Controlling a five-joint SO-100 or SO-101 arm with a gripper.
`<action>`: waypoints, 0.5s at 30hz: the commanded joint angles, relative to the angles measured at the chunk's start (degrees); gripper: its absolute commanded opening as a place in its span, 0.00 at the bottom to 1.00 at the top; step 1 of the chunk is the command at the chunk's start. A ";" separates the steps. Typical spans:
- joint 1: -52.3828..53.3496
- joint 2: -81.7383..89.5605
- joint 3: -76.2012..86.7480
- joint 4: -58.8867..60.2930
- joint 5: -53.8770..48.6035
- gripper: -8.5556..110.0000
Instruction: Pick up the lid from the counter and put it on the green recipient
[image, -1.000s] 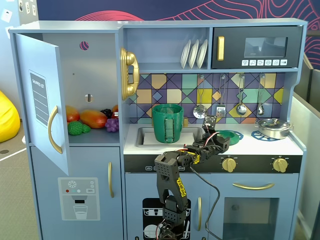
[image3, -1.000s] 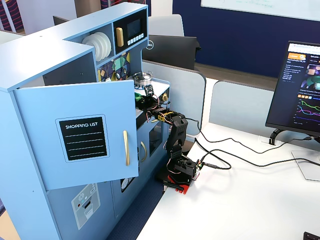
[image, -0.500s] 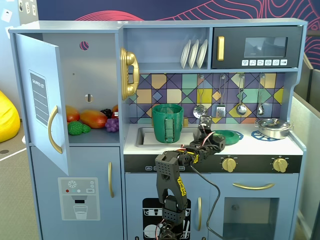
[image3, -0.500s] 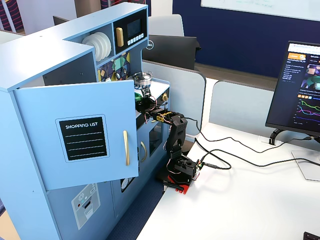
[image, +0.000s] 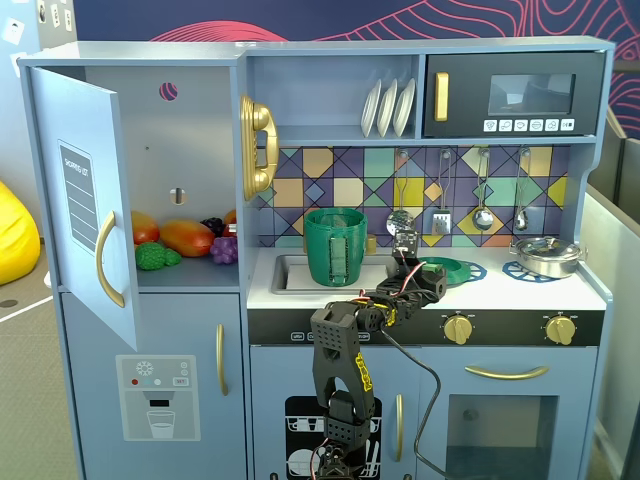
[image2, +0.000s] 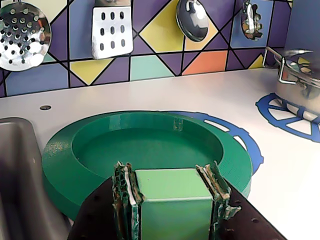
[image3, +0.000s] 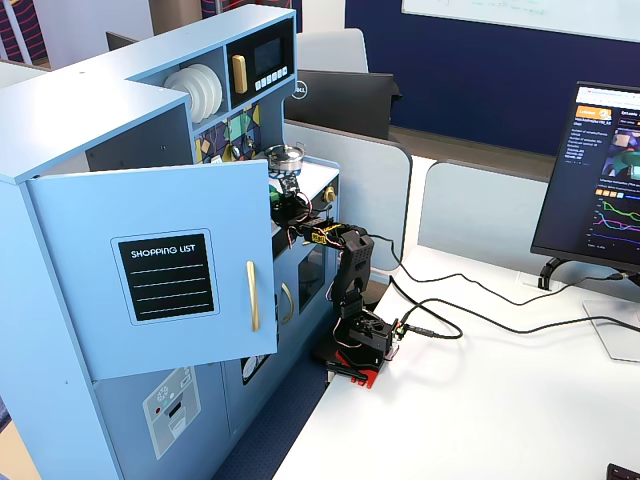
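The green lid (image2: 150, 150) lies flat on the white counter, over a blue burner circle (image2: 240, 137). It also shows in a fixed view (image: 452, 269), right of the sink. My gripper (image2: 169, 171) stands at its near edge, and its jaws press both sides of the lid's light-green square tab (image2: 172, 200). In that fixed view the gripper (image: 408, 262) sits just left of the lid. The tall dark-green pot (image: 336, 246) stands in the sink, left of the gripper. In the other fixed view the open door hides the pot and the lid.
The sink (image2: 20, 170) lies just left of the lid. A silver metal pot (image: 547, 256) stands on the right burner. Utensils (image2: 112, 30) hang on the tiled back wall. The fridge door (image: 85, 200) stands open at the left.
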 joint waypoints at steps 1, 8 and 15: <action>-0.18 1.85 -5.89 -2.02 0.88 0.07; 0.88 9.40 -10.81 5.80 2.29 0.07; -0.62 16.88 -18.54 18.54 3.69 0.07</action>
